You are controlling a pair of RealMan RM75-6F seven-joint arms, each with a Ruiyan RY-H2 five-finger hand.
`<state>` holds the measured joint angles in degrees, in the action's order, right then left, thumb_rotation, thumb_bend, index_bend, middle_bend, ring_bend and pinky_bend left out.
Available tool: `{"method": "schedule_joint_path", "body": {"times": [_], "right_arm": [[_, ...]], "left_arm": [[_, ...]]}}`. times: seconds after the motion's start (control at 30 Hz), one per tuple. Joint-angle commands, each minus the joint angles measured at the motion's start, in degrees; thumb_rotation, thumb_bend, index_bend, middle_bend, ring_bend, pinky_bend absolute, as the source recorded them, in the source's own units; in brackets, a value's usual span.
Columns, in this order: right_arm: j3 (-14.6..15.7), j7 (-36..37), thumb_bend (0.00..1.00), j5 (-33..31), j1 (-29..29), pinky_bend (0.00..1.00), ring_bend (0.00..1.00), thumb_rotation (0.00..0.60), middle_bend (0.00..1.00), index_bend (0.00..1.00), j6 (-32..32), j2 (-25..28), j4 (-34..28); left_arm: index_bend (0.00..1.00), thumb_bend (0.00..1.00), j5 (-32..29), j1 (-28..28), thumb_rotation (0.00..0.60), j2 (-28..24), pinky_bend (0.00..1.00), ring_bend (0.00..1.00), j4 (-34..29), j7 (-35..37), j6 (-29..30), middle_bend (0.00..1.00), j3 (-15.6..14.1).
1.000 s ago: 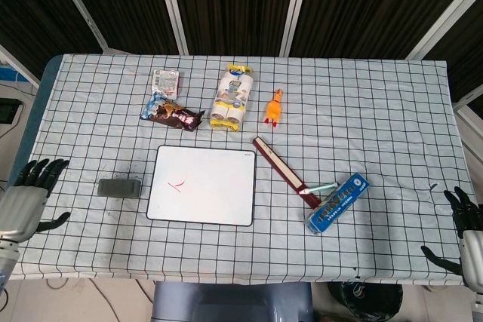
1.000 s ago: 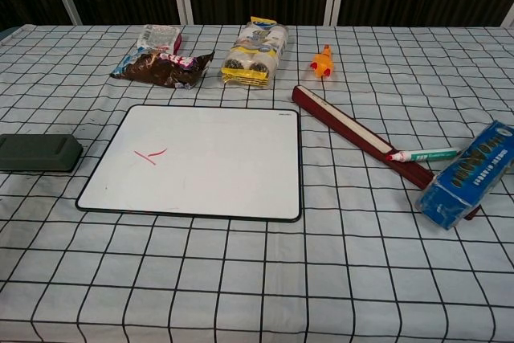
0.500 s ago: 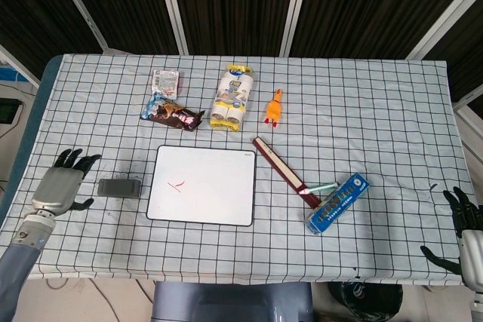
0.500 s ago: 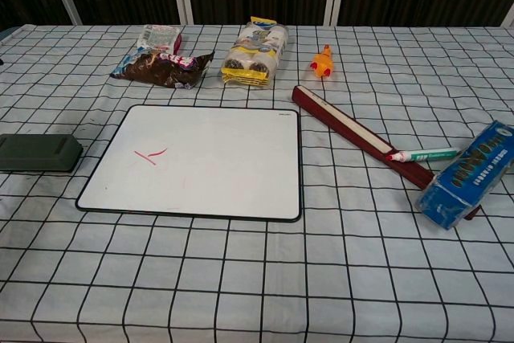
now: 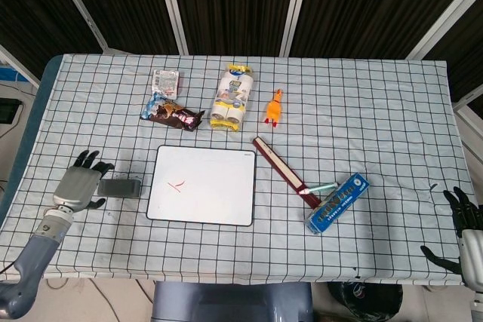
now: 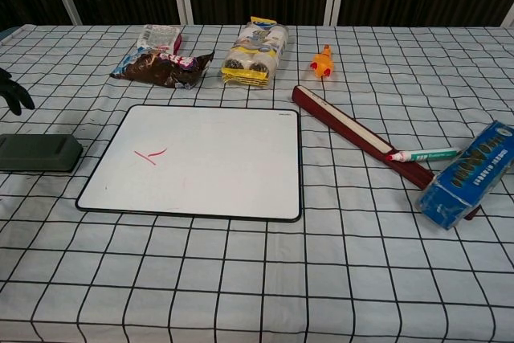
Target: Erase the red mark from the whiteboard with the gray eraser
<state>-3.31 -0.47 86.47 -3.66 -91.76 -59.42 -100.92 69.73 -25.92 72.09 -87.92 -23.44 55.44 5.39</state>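
— What lies on the worktop [image 5: 392, 111], biggest first?
— The whiteboard [image 5: 202, 185] near the front edge, its red mark [image 5: 176, 185] toward its left side; the gray eraser [image 5: 119, 187] just left of it.
— And the hands?
— Left hand [image 5: 79, 184] beside the eraser, fingers spread, holding nothing. Right hand [image 5: 468, 234] off the front right corner, fingers apart, empty.

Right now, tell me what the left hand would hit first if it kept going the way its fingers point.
Probably the eraser. In the head view the left hand lies just left of it, fingers spread toward the back of the table, thumb toward the eraser, with only bare cloth between. Its height above the table is unclear, so it might pass over.
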Motion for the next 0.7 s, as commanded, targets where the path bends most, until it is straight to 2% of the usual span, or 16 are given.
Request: {"method": "schedule_joint_path", "body": {"times": [0.03, 0.7], "right_arm": [[0.0, 0.0, 0.15, 0.0, 0.0, 0.19, 0.14, 0.600, 0.04, 0.01, 0.0, 0.0, 0.0], [-0.1, 0.3, 0.14, -0.3, 0.1, 0.19, 0.14, 0.600, 0.04, 0.01, 0.2, 0.2, 0.0]], "left_arm": [[0.25, 0.17, -0.2, -0.8, 0.600, 1.3, 0.00, 0.00, 1.1, -0.6, -0.6, 0.28, -0.2], [0.32, 0.20, -1.0, -2.9, 0.600, 5.2, 0.00, 0.00, 4.2, -2.6, -1.4, 0.36, -1.5]]}}
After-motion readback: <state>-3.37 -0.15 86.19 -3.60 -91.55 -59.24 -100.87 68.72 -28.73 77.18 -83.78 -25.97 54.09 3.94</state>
